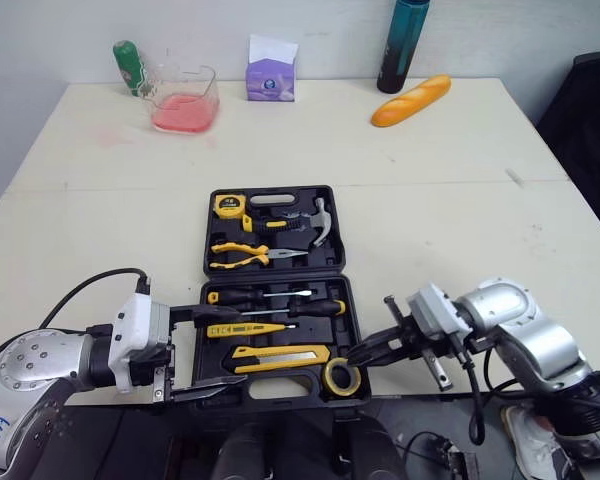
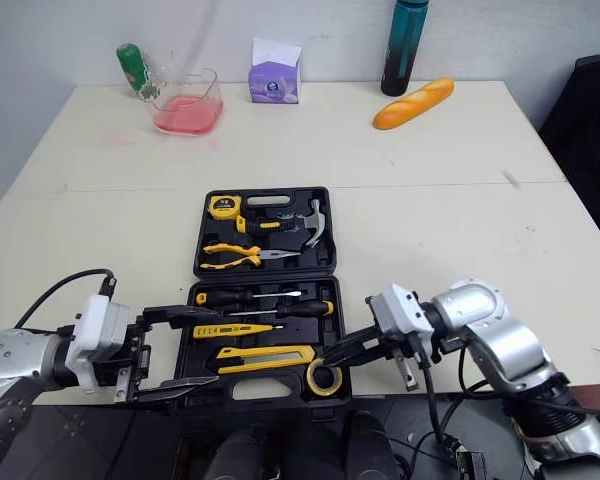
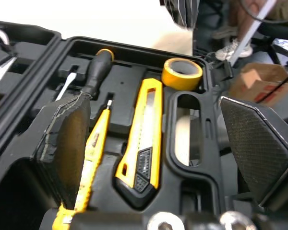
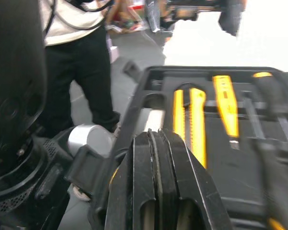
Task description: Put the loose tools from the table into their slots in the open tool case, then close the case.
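Note:
The black tool case (image 1: pixel 272 192) lies open at the table's near edge. Its far half holds a tape measure (image 1: pixel 228 205), pliers (image 1: pixel 242 254) and a hammer (image 1: pixel 318 222). The near half holds screwdrivers (image 1: pixel 280 306), a yellow tester pen (image 1: pixel 242 328), a utility knife (image 1: pixel 280 357) and a yellow tape roll (image 1: pixel 342 377). My left gripper (image 1: pixel 244 350) is open, with its fingers (image 3: pixel 67 143) straddling the near-left part of the case and the knife between them. My right gripper (image 1: pixel 353 355) is shut, its tip just beside the tape roll at the near-right corner.
At the back of the table stand a green bottle (image 1: pixel 128 66), a clear tub with pink contents (image 1: pixel 185 100), a purple tissue box (image 1: pixel 270 75), a dark bottle (image 1: pixel 402 45) and a bread loaf (image 1: pixel 410 100). A person's legs (image 4: pixel 86 72) stand off the table's near side.

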`<control>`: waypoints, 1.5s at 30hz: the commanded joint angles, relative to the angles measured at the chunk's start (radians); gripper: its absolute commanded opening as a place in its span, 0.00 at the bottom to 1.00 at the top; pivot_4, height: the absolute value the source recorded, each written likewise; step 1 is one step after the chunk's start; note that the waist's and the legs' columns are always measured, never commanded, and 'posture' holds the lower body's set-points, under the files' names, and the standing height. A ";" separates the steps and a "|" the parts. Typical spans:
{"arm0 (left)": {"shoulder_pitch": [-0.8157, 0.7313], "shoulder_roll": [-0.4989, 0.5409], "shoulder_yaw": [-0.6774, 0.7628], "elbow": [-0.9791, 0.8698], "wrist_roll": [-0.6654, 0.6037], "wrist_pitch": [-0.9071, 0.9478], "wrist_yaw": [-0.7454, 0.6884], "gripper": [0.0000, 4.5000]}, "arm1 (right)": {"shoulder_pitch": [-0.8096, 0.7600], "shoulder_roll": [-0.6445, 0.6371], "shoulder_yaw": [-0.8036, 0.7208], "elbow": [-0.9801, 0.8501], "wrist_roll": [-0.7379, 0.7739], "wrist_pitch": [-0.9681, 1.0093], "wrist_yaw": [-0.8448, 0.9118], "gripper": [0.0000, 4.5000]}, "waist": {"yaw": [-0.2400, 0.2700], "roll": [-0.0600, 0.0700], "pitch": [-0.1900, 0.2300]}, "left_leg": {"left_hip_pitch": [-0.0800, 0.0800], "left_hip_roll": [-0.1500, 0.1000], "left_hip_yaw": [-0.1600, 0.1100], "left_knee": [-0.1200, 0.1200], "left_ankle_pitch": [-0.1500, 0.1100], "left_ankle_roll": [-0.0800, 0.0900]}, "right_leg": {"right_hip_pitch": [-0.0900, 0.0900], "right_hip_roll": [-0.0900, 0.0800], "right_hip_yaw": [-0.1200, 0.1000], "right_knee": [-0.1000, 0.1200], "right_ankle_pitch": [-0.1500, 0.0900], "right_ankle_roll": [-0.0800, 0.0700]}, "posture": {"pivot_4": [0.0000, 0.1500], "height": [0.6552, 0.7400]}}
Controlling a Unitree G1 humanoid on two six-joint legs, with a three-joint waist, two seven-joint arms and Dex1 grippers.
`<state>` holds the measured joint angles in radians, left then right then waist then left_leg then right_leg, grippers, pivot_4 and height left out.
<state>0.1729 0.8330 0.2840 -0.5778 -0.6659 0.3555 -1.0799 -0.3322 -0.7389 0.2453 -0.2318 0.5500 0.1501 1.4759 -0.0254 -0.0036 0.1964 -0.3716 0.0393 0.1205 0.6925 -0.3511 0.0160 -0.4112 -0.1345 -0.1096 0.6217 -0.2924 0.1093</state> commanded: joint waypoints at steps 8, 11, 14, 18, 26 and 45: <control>0.052 0.000 -0.002 -0.051 -0.004 -0.024 -0.024 1.00 | 0.017 0.074 0.063 -0.005 -0.080 -0.052 0.010 0.00 | 0.000 0.000 0.000 | 0.000 0.000 0.000 0.000 0.000 0.000 | 0.000 0.000 0.000 0.000 0.000 0.000 | 1.00 1.00; 0.053 0.001 -0.006 -0.044 0.008 -0.033 -0.026 1.00 | 0.025 0.090 0.075 -0.002 -0.093 -0.051 0.006 0.00 | 0.001 0.000 0.000 | 0.000 0.000 0.000 0.000 0.000 0.000 | 0.000 0.000 0.000 0.000 0.000 0.000 | 1.00 1.00; 0.058 0.004 -0.006 -0.046 0.010 -0.035 -0.025 1.00 | 0.032 0.102 0.085 0.015 -0.118 -0.049 -0.002 0.00 | 0.000 0.000 0.000 | 0.000 0.000 0.000 0.000 0.000 0.000 | 0.000 0.000 0.000 0.000 0.000 0.000 | 1.00 1.00; 0.066 0.005 0.000 -0.046 0.014 -0.035 -0.021 1.00 | 0.039 0.104 0.123 0.102 -0.228 -0.149 -0.001 0.00 | -0.001 0.000 0.000 | 0.000 0.000 0.000 0.000 0.000 0.000 | 0.000 0.000 0.000 0.000 0.000 0.000 | 1.00 1.00; 0.071 0.006 0.005 -0.038 0.026 -0.041 -0.018 1.00 | 0.017 0.089 0.180 0.169 -0.338 -0.118 -0.061 0.00 | -0.002 -0.007 -0.004 | 0.003 0.001 0.000 0.000 0.000 -0.001 | 0.002 0.000 0.000 0.000 0.000 -0.001 | 1.00 1.00; 0.096 -0.011 0.025 -0.036 0.046 -0.041 0.042 1.00 | -0.045 0.064 0.098 0.140 -0.110 0.085 0.051 0.00 | -0.001 -0.007 -0.020 | 0.004 0.005 -0.001 0.000 -0.001 -0.003 | 0.002 0.001 0.000 -0.001 -0.001 -0.005 | 1.00 1.00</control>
<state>0.2564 0.8274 0.2762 -0.5940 -0.6178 0.3174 -1.0529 -0.3668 -0.6321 0.3818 -0.0541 0.4030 0.1809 1.4901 -0.0261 -0.0105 0.1768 -0.3684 0.0443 0.1199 0.6926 -0.3526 0.0128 -0.4099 -0.1340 -0.1095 0.6210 -0.2932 0.1041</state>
